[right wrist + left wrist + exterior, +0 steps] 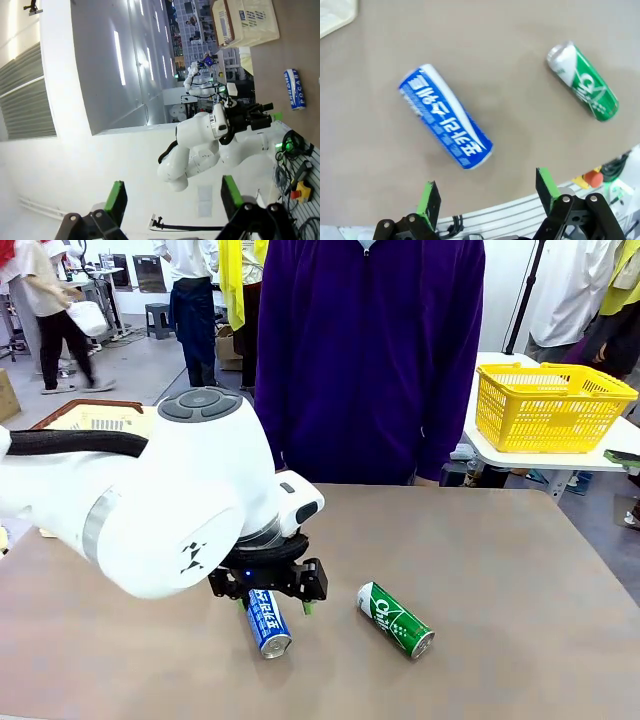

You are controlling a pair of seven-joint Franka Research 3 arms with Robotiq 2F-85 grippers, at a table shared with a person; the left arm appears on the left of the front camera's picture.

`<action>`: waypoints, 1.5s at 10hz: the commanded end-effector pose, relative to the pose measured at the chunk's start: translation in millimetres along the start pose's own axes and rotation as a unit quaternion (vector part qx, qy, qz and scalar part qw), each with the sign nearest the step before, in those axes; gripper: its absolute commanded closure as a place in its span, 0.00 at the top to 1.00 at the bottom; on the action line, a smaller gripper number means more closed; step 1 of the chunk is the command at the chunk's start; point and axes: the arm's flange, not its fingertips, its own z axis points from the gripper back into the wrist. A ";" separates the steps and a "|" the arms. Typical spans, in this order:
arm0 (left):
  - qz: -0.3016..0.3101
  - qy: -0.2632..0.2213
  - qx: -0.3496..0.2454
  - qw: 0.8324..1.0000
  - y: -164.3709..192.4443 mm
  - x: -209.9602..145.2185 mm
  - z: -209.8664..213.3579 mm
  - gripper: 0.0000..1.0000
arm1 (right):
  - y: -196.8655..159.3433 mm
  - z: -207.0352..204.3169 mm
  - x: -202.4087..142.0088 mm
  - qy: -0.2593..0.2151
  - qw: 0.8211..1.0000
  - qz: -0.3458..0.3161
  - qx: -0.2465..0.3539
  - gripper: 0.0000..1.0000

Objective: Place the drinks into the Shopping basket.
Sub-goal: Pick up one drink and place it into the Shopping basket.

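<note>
A brown table (500,570) stands before a grey floor (130,365) with a dark stool (160,318), a white side table (520,452) at right bears a yellow basket (550,405), and long strip lights (120,50) glow.

The brown-grey counter (500,570) carries two cans lying on their sides. The blue can (270,625) lies toward the robot's edge. The green can (395,618) is to its right, near but apart. The cream basket (100,422) stands well beyond the blue can, far left
</note>
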 end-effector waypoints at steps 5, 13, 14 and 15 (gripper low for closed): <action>0.276 0.017 0.020 0.961 25.6 32.8 -30.0 1.00 | 3.7 2.2 -2.2 0.006 1.000 -0.007 -0.005 1.00; 0.233 0.049 0.023 0.971 38.4 64.1 -87.8 1.00 | 3.7 2.2 -2.2 0.006 1.000 -0.007 -0.005 1.00; 0.231 0.056 0.023 0.971 40.9 64.4 -96.1 1.00 | 3.7 2.2 -2.2 0.006 1.000 -0.007 -0.005 1.00; 0.231 0.057 0.030 0.971 41.7 61.9 -103.2 1.00 | 3.7 2.2 -2.2 0.006 1.000 -0.007 -0.005 1.00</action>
